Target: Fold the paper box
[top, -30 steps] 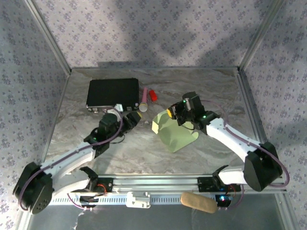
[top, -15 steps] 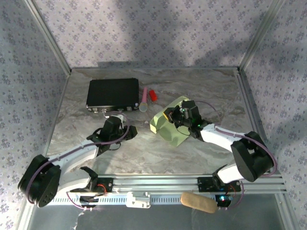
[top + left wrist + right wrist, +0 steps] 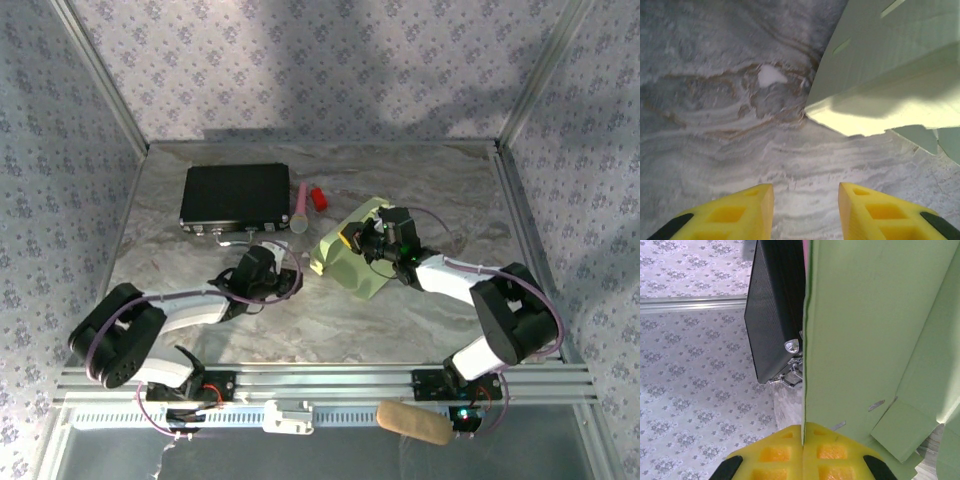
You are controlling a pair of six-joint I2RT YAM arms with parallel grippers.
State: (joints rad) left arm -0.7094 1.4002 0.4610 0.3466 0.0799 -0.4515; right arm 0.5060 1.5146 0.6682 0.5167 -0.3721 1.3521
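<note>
Right hand (image 3: 802,440) is pinched tight on the box (image 3: 865,340) edge, holding the sheet upright off the tabletop (image 3: 715,125). Left hand (image 3: 806,200) sits low, jaws part open, gripping nothing, with the box corner just ahead and to its right. It looks light, thin, floppy and easily creased, so it's best pinched at a flap edge near a fold. Beyond lies the black case (image 3: 775,315), apparently shut, contents hidden.

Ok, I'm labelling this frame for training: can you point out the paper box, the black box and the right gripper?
paper box (image 3: 352,272): top view, on its bare green panel.
black box (image 3: 235,195): top view, middle of its top face.
right gripper (image 3: 803,431): right wrist view, where the yellow fingertips meet.
</note>
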